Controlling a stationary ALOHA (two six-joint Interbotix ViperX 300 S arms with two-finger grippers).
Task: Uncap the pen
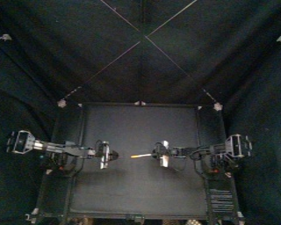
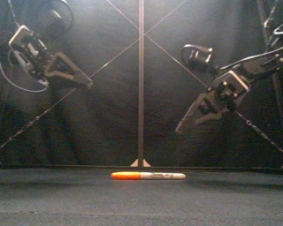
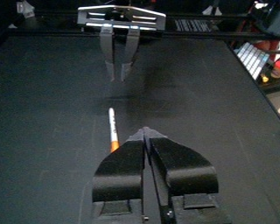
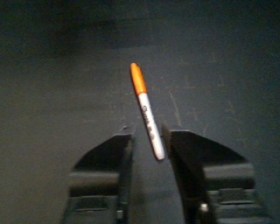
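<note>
An orange-capped marker pen [image 2: 148, 176] with a white printed barrel lies flat on the black table [image 2: 61, 199], near its middle [image 1: 140, 155]. Neither gripper touches it. My left gripper [image 1: 105, 156] hangs well above the table to the pen's left [image 2: 82, 79]. In the left wrist view its jaws [image 3: 146, 133] are pressed together, with the pen [image 3: 113, 128] beyond them. My right gripper [image 1: 162, 155] hovers above the pen's right end [image 2: 187, 124]. Its jaws [image 4: 150, 133] stand slightly apart, and the pen [image 4: 143, 98] on the table below shows through the gap.
Black curtains close the back and sides of the booth. The right gripper [image 3: 119, 54] appears in the left wrist view, facing the left one across the pen.
</note>
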